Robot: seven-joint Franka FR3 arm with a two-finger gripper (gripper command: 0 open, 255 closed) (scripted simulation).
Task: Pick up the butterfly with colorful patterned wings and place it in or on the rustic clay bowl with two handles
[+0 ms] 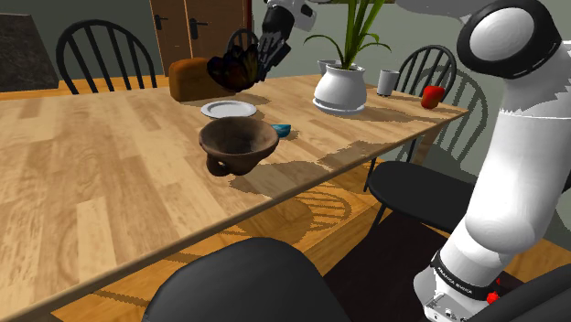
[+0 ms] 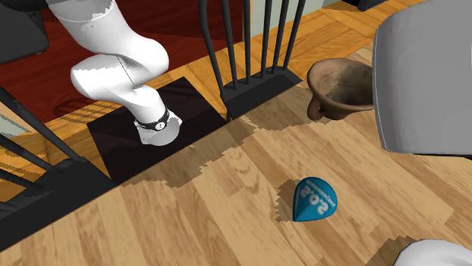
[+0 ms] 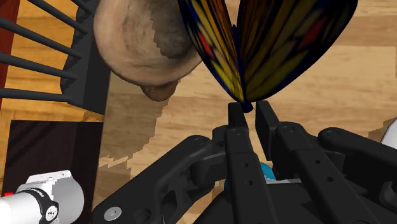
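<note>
- Black chair seat (image 1: 240, 279) lies nearest the shoulder camera, at 6 o'clock of the bowl, just off the tabletop's near edge.
- Wooden tabletop (image 1: 91, 174) carries, left to right: a brown block (image 1: 189, 79), a white plate (image 1: 229, 109), a dark brown two-handled bowl (image 1: 238, 144), a small blue item (image 1: 282, 129), a white plant pot (image 1: 340, 90), a grey cup (image 1: 389, 81) and a red item (image 1: 433, 94).
- Bowl stands upright; the plate is at its 12 o'clock and the blue item at its 2 o'clock, both apart from it.
- Butterfly (image 1: 236, 62), with dark wings marked yellow, orange and red, is clear of the tabletop, in the air above the plate, at 12 o'clock of the bowl.
- Jaws are clamped on the butterfly's lower end: in the wrist view both black fingers (image 3: 236, 118) pinch it, and the wings rise away from them.
- White arm (image 1: 512, 137) stands at 3 o'clock in the shoulder view.
</note>
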